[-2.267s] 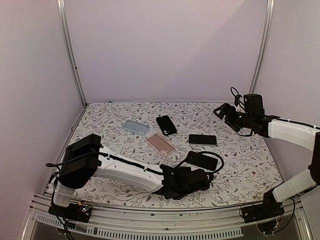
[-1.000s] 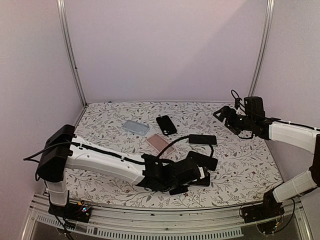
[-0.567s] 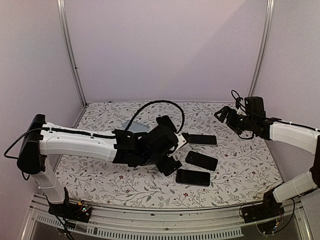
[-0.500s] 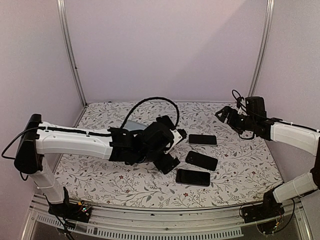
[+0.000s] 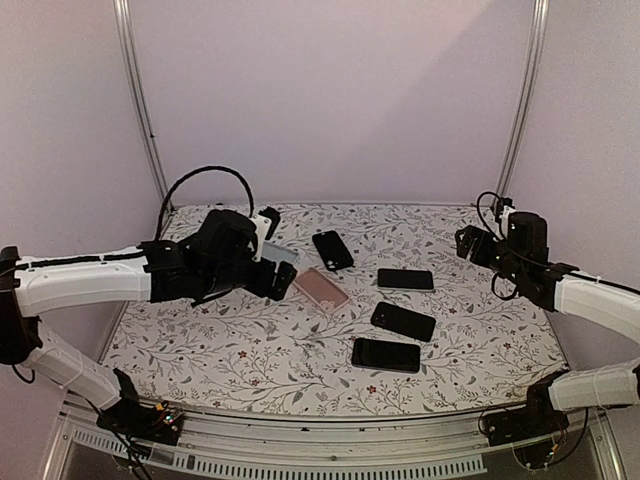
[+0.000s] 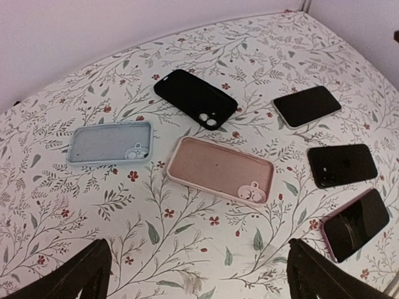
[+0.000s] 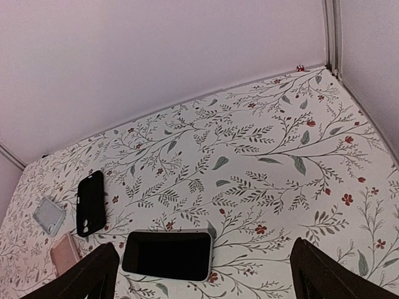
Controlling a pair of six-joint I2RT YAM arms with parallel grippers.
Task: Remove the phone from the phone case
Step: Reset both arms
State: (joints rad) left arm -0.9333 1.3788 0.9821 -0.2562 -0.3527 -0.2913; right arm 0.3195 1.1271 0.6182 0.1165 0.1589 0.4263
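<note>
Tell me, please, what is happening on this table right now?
Neither arm is holding anything. The left gripper hangs open above the floral table, and the right gripper hovers open at the far right. The light blue case, black case and pink case lie empty. A white-edged phone, black phone and pink-edged phone lie bare beside them.

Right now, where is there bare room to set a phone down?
The widest free patch is the near-left cloth, in front of the blue case and pink case. The far-right corner beyond the white-edged phone is also bare. The middle-right is crowded: that phone, the black phone and the pink-edged phone lie close together, with the black case behind.
</note>
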